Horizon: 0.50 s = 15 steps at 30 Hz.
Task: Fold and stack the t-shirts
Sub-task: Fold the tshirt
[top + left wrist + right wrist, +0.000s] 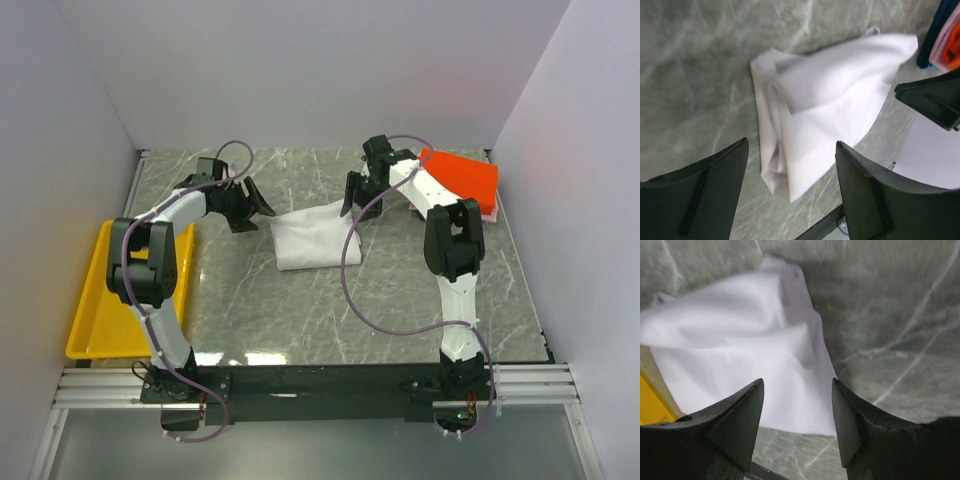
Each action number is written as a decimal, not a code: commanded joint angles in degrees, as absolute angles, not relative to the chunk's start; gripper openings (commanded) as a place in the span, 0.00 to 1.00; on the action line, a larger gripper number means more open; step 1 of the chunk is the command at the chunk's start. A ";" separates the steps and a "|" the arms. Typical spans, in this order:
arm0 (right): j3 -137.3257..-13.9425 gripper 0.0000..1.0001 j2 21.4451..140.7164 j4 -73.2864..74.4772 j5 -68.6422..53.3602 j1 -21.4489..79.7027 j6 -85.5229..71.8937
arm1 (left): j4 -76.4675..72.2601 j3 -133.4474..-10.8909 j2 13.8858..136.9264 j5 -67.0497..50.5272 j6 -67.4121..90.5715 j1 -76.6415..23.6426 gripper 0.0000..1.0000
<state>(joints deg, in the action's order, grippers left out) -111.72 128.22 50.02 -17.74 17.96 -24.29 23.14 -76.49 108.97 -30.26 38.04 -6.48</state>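
Note:
A white t-shirt [312, 237] lies folded and rumpled on the marble table, between my two grippers. My left gripper [250, 208] hangs just left of it, open, with nothing between its fingers; its wrist view looks down on the white t-shirt [815, 110]. My right gripper [357, 205] sits at the shirt's upper right corner, also open and empty, with the white t-shirt [745, 365] spread below it. A folded orange-red t-shirt [462, 175] tops a stack at the back right, with pink showing under it. Edges of that stack's blue, pink and orange shirts [945, 35] show in the left wrist view.
A yellow tray [95, 310] rests at the table's left edge, beside the left arm. Grey walls close in the table on the left, back and right. A purple cable [352, 290] loops from the right arm over the table's middle.

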 commanded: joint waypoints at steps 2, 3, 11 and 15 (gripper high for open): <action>-103.20 0.63 117.53 44.22 -18.98 17.49 -22.85 | 22.32 -72.52 103.71 -30.32 36.12 -9.14 0.75; -100.57 0.63 116.90 43.69 -19.16 17.49 -22.85 | 22.85 -72.07 103.28 -30.06 36.04 -10.10 0.74; -93.52 0.63 114.26 40.79 -20.74 17.40 -22.59 | 26.36 -70.05 104.15 -26.82 35.42 -13.71 0.73; -90.36 0.63 113.38 39.82 -21.44 17.49 -22.76 | 28.74 -68.82 103.89 -23.66 34.80 -15.38 0.67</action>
